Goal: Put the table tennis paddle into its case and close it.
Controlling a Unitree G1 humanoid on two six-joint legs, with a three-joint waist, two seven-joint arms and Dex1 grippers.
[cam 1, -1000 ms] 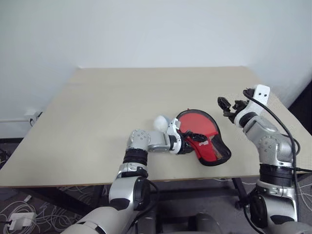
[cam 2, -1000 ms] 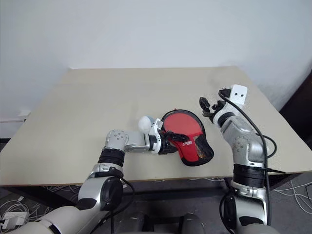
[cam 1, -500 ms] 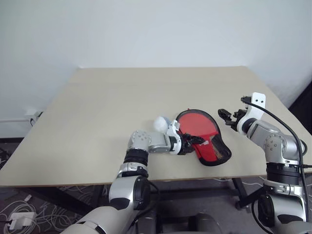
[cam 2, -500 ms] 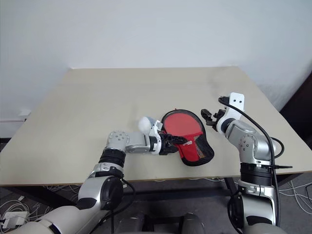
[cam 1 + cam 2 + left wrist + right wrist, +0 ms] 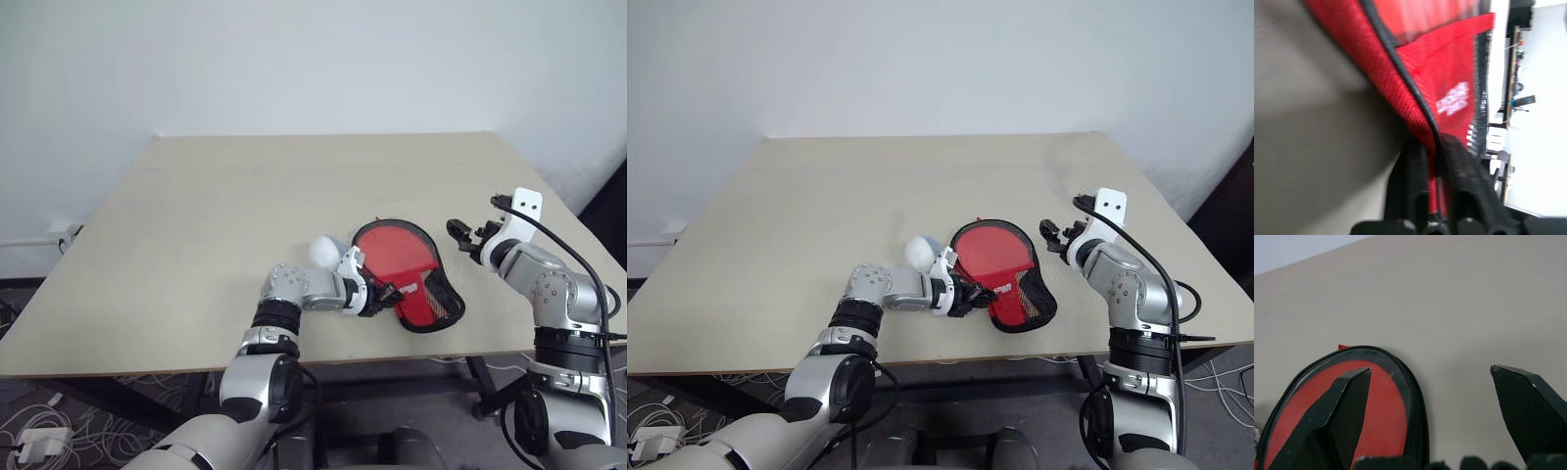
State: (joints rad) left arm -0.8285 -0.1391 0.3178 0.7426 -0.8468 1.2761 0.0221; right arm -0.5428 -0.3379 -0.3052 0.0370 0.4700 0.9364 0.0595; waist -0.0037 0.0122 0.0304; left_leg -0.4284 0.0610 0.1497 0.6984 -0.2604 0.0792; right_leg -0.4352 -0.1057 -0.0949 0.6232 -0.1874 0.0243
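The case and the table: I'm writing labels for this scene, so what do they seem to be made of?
The case: soft woven fabric, red mesh with black piping; the weave shows in the left wrist view. The table: probably laminate or painted board, with a smooth, matte beige top and no visible grain.

1. Head stereo pair: high, facing forward-down over table [image 5: 196,225]; both share case [image 5: 407,269].
2. Left wrist: tight on case edge.
3. Right wrist: low, near case's round end.
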